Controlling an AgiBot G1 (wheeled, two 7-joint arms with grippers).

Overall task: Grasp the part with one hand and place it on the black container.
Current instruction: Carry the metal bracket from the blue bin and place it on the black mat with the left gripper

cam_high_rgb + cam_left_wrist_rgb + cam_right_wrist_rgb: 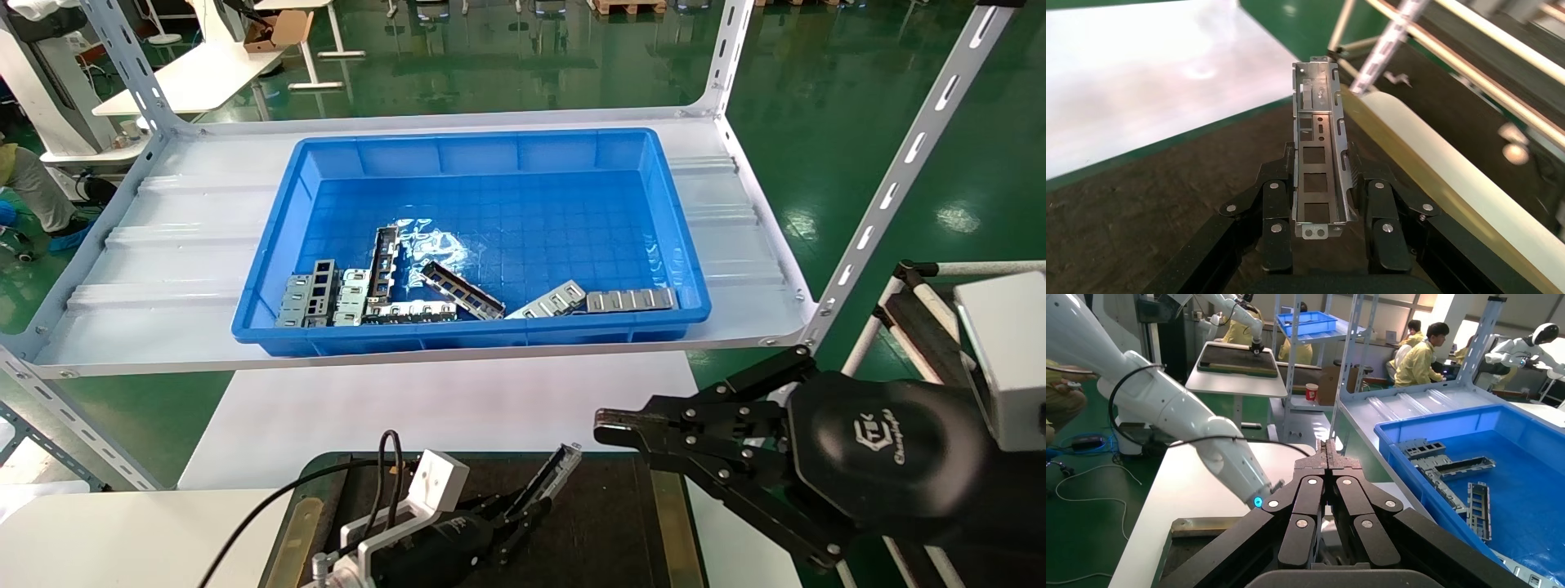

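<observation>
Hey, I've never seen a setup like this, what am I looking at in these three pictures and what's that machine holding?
This is a two-armed robot. The wide picture comes from a camera on its head; the other two come from cameras on its wrists. The left end effector is shut on the part, a narrow silver metal trough, held over the black container, a flat dark tray. The right end effector is shut and empty, hovering beside the tray. Farther back, on a shelf, a blue bin holds more silver metal pieces.
</observation>
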